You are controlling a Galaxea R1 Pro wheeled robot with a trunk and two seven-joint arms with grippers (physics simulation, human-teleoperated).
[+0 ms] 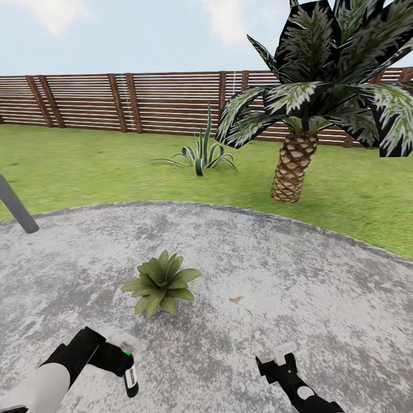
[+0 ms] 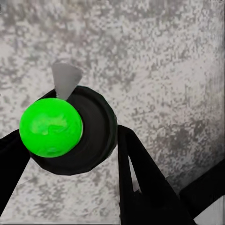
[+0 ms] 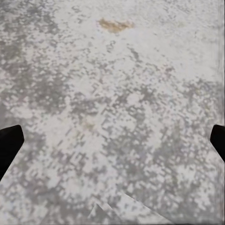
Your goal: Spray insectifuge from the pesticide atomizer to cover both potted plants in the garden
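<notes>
atomizer (image 1: pixel 131 380): dark bottle, upright, in left tool (image 1: pixel 127 357); potted plant (image 1: pixel 162 282): on patio (image 1: pixel 287 275)

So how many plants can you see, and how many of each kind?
Small leafy plant on the paving: 1
Spiky thin-leaved plant on the grass: 1
Palm tree on the grass: 1
Total: 3 plants

The head view looks down across the patio (image 1: pixel 275 269) toward the fence (image 1: pixel 143 100); both wrist views face that paving closely.
</notes>
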